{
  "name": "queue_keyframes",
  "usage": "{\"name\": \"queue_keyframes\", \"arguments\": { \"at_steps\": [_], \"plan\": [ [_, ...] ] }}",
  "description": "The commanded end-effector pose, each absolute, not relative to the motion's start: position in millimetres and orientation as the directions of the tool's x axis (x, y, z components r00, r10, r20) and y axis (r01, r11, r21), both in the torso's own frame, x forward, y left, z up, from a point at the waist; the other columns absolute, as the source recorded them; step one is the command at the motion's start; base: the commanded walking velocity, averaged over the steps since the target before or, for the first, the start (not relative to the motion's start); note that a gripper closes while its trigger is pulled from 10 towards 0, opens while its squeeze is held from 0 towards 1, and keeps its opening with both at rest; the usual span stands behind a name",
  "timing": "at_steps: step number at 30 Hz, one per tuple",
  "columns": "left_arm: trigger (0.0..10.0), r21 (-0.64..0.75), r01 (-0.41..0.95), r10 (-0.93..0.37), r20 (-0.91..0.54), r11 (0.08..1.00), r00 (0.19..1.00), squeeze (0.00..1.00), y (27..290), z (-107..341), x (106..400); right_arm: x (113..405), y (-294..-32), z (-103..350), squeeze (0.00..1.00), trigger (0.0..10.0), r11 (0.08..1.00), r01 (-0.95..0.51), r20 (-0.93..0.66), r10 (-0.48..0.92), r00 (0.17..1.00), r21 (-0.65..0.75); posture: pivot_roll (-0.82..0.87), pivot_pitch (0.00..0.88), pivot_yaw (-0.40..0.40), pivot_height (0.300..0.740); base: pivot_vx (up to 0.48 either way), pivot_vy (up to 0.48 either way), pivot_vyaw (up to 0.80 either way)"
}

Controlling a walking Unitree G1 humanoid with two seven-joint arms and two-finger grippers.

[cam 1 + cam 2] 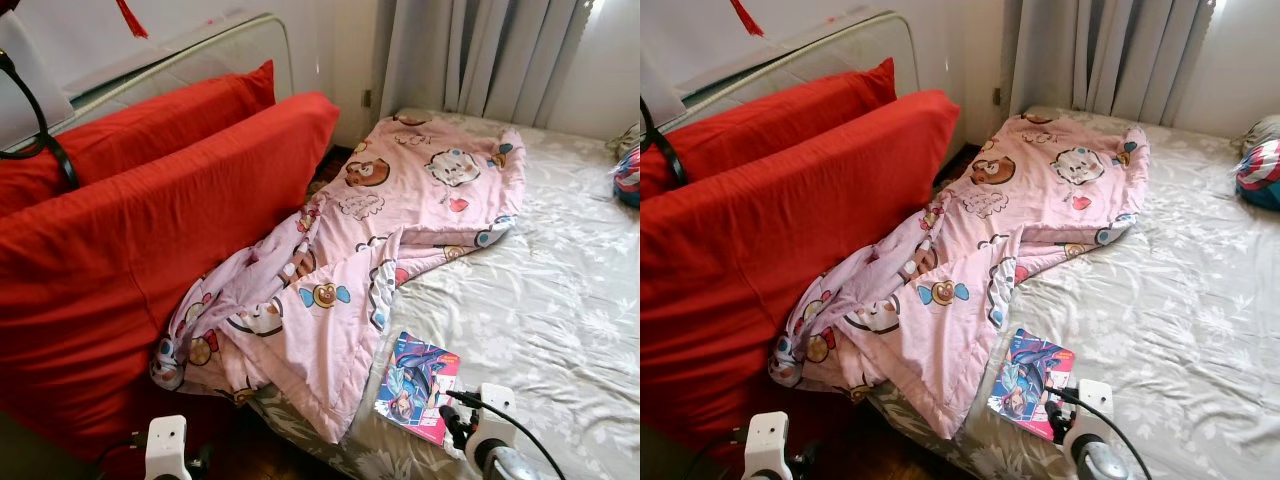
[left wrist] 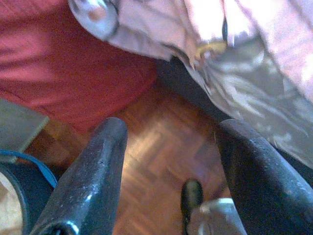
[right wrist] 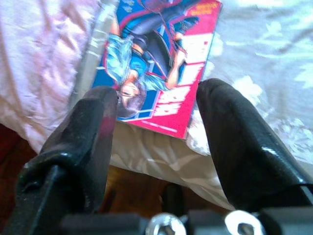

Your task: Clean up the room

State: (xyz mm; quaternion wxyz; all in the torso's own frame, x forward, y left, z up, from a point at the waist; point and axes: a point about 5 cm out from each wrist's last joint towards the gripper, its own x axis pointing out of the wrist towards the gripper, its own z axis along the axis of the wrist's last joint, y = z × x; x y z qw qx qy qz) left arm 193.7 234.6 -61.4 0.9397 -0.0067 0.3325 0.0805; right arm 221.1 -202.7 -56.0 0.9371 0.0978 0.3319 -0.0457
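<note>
A pink cartoon-print blanket (image 1: 370, 240) lies crumpled across the bed's left side and hangs over its edge. A comic book (image 1: 418, 385) with a blue and red cover lies flat on the grey floral sheet (image 1: 540, 300) near the front edge. My right gripper (image 3: 156, 105) is open just in front of the comic book (image 3: 161, 58), its fingers (image 3: 234, 142) apart on either side of the book's near corner and not touching it. My left gripper (image 2: 168, 161) is open, high over the wooden floor (image 2: 161, 161) beside the bed.
Two large red cushions (image 1: 150, 230) lean against the wall at the left, close to the bed. Grey curtains (image 1: 480, 50) hang behind the bed. A blue and red object (image 1: 628, 175) lies at the bed's far right edge.
</note>
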Motion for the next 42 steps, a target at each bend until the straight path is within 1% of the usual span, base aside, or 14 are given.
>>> {"name": "queue_keyframes", "arguments": {
  "at_steps": [1, 3, 5, 6, 7, 9, 10, 12, 14, 21, 24, 32, 38, 42],
  "plan": [
    [10.0, 0.060, -0.162, 0.165, -0.597, 0.985, 0.785, 0.00, 240.6, -58.4, 192.9, 219.4, -207.0, -55.1, 0.00, 10.0, 0.976, 0.162, -0.611, -0.039, 0.791, 0.148, 0.04, 0.056, 0.056, 0.740, 0.000, 0.000, 0.00],
    [10.0, 0.057, -0.164, 0.166, -0.583, 0.985, 0.795, 0.00, 240.4, -57.5, 193.1, 219.7, -207.3, -54.2, 0.00, 10.0, 0.978, 0.151, -0.601, -0.036, 0.798, 0.142, 0.04, 0.059, 0.058, 0.740, 0.000, 0.000, 0.00],
    [10.0, 0.076, -0.145, 0.164, -0.484, 0.987, 0.860, 0.00, 234.0, -39.2, 222.7, 219.7, -208.4, -52.4, 0.00, 10.0, 0.980, 0.140, -0.574, -0.035, 0.818, 0.139, 0.04, 0.069, 0.055, 0.740, 0.000, 0.000, 0.00],
    [10.0, 0.060, -0.121, 0.134, -0.333, 0.991, 0.933, 0.00, 222.3, -3.0, 271.0, 219.9, -209.2, -50.9, 0.00, 10.0, 0.980, 0.140, -0.553, -0.040, 0.832, 0.140, 0.03, 0.073, 0.053, 0.740, 0.000, 0.000, 0.00],
    [10.0, 0.049, -0.109, 0.119, -0.285, 0.993, 0.951, 0.00, 218.2, 9.4, 284.1, 219.6, -209.6, -50.6, 0.00, 10.0, 0.980, 0.140, -0.547, -0.041, 0.836, 0.139, 0.03, 0.082, 0.049, 0.740, 0.000, 0.000, 0.00],
    [10.0, 0.036, -0.095, 0.101, -0.229, 0.995, 0.968, 0.00, 213.0, 21.1, 294.4, 219.3, -210.5, -49.8, 0.00, 10.0, 0.981, 0.135, -0.535, -0.041, 0.844, 0.136, 0.03, 0.086, 0.044, 0.740, 0.000, 0.000, 0.00],
    [10.0, 0.028, -0.090, 0.093, -0.198, 0.996, 0.976, 0.00, 210.1, 25.0, 296.2, 242.7, -205.9, -34.0, 0.00, 10.0, 0.986, 0.102, -0.469, -0.030, 0.883, 0.130, 0.03, 0.090, 0.040, 0.740, 0.000, 0.000, 0.00],
    [10.0, 0.014, -0.096, 0.097, -0.172, 0.995, 0.980, 0.00, 210.2, 27.5, 296.7, 290.2, -191.5, 4.1, 0.00, 10.0, 0.992, 0.043, -0.334, -0.001, 0.943, 0.120, 0.03, 0.089, 0.032, 0.740, 0.000, 0.000, 0.00],
    [10.0, 0.007, -0.104, 0.104, -0.142, 0.995, 0.984, 0.00, 210.9, 30.5, 296.9, 303.8, -186.5, 18.0, 0.00, 10.0, 0.993, 0.018, -0.284, 0.016, 0.959, 0.116, 0.03, 0.088, 0.027, 0.740, 0.000, 0.000, 0.00],
    [10.0, 0.019, -0.145, 0.146, -0.099, 0.989, 0.984, 0.00, 214.6, 30.1, 288.3, 302.2, -191.1, 24.7, 0.00, 10.0, 0.995, 0.001, -0.198, 0.019, 0.980, 0.098, 0.01, 0.055, 0.024, 0.740, 0.000, 0.000, 0.00],
    [10.0, 0.039, -0.147, 0.149, -0.069, 0.988, 0.986, 0.00, 217.7, 24.8, 269.4, 295.4, -198.5, 25.6, 0.00, 10.0, 0.997, 0.007, -0.151, 0.005, 0.989, 0.074, 0.01, 0.038, 0.009, 0.740, 0.000, 0.000, 0.00],
    [10.0, 0.033, -0.161, 0.163, -0.036, 0.986, 0.986, 0.00, 221.1, 23.4, 252.6, 282.1, -199.7, 22.1, 0.00, 10.0, 0.999, -0.032, -0.119, 0.033, 0.992, 0.018, 0.01, 0.028, 0.002, 0.740, 0.000, 0.000, 0.00],
    [10.0, 0.067, -0.143, 0.143, 0.010, 0.987, 0.990, 0.00, 229.6, 35.1, 247.5, 275.5, -191.8, 20.4, 0.00, 10.0, 0.999, -0.030, -0.098, 0.032, 0.995, 0.028, 0.02, 0.038, 0.011, 0.740, 0.000, 0.000, 0.00],
    [10.0, 0.087, -0.120, 0.119, 0.026, 0.989, 0.993, 0.00, 233.4, 42.2, 246.7, 274.1, -192.5, 17.0, 0.00, 10.0, 0.999, -0.015, -0.135, 0.021, 0.991, 0.043, 0.03, 0.043, 0.013, 0.736, 0.000, 0.000, 0.00]
  ]
}}
